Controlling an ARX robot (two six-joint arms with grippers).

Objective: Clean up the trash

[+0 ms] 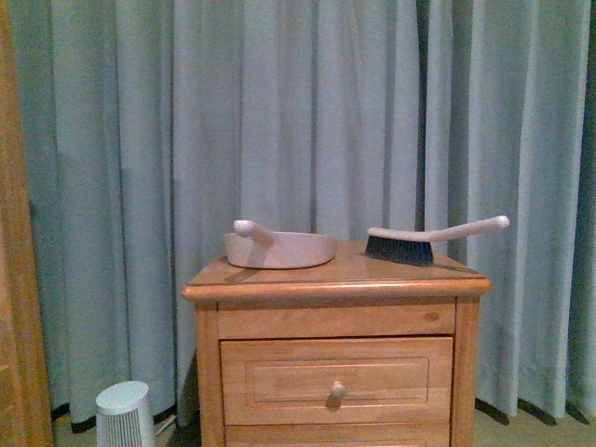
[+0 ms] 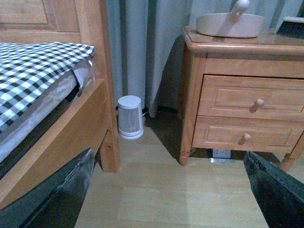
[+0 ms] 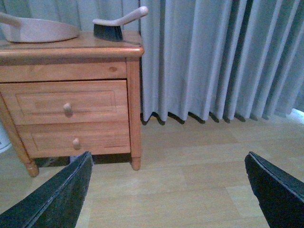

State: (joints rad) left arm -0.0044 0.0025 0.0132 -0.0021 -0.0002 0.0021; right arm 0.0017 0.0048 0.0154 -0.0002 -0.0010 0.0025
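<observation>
No crumpled white paper trash shows in any view. A pale dustpan point(image 1: 279, 248) and a hand brush point(image 1: 424, 240) with dark bristles lie on top of the wooden nightstand point(image 1: 335, 279). The dustpan point(image 2: 231, 23) also shows in the left wrist view, and both the dustpan point(image 3: 38, 29) and the brush point(image 3: 114, 24) show in the right wrist view. My left gripper point(image 2: 168, 190) is open and empty, low over the wood floor in front of the nightstand. My right gripper point(image 3: 168, 190) is open and empty, low over the floor to the nightstand's right. Neither arm shows in the front view.
A wooden bed point(image 2: 61, 137) with a black-and-white checked cover point(image 2: 33, 71) stands left of the nightstand. A small white ribbed bin point(image 2: 130, 117) sits on the floor between them, also in the front view point(image 1: 126, 414). Grey-blue curtains point(image 1: 298, 112) hang behind.
</observation>
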